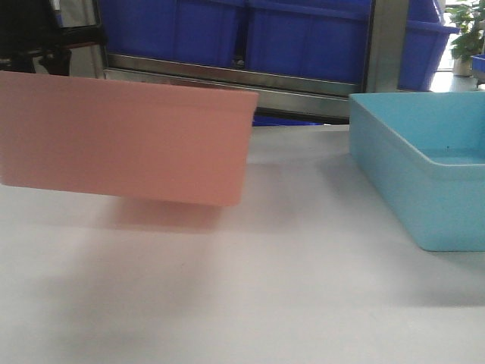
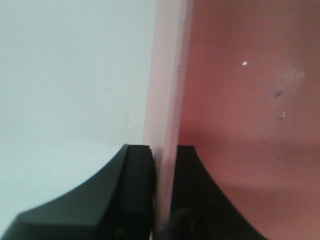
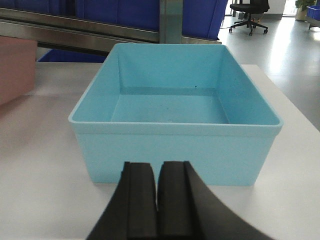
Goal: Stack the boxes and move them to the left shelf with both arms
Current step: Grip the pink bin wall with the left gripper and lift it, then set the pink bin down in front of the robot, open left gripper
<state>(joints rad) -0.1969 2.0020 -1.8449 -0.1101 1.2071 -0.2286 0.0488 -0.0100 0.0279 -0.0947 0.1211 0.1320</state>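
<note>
- Left end effector point(image 2: 162, 155) pinches the side wall of the pink tub point(image 1: 129, 136), one black finger outside the wall, one inside
- Right end effector point(image 3: 157, 167) has its fingers pressed together with nothing between them; it hangs just in front of the near wall of the blue tub point(image 3: 175, 145), apart from it
- Pink tub is off the white desk point(image 1: 227, 303), slightly tilted, with a shadow beneath
- Blue tub rests flat on the desk, open side up, well to the pink tub's right
- Shelf point(image 1: 227, 76) shows a steel front bar behind both tubs; dark blue crates point(image 1: 303, 38) sit on it
</note>
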